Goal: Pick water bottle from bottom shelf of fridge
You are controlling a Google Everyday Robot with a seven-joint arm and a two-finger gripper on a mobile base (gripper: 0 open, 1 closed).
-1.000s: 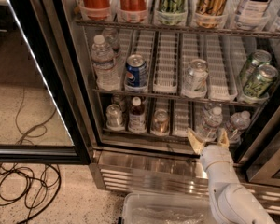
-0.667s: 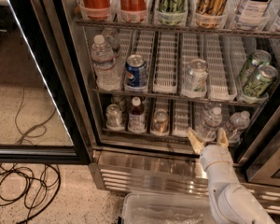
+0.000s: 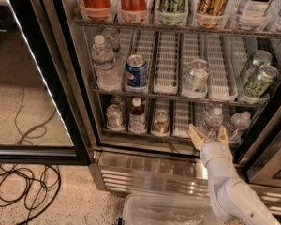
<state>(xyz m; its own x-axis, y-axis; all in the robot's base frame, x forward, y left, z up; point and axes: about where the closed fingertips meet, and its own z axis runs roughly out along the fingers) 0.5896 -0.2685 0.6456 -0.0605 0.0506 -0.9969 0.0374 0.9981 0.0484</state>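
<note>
The fridge (image 3: 145, 172) stands open, its black-framed glass door (image 3: 42, 78) swung out to the left. The water bottle (image 3: 211, 122), small, clear and white-capped, stands upright at the right of the bottom shelf (image 3: 178, 136). My gripper (image 3: 209, 135) is at the front edge of that shelf, right in front of the bottle's base. It is open, with one tan finger (image 3: 195, 135) to the left of the bottle and the other to its right. I cannot tell whether the fingers touch the bottle. The white arm reaches up from the lower right.
A second clear bottle (image 3: 239, 122) sits just right of the water bottle. A brown-drink bottle (image 3: 137, 116) and two cans (image 3: 114, 116) stand further left. The middle rack holds a taller clear bottle (image 3: 104, 62) and cans. A clear plastic bin (image 3: 168, 212) and cables (image 3: 23, 182) lie on the floor.
</note>
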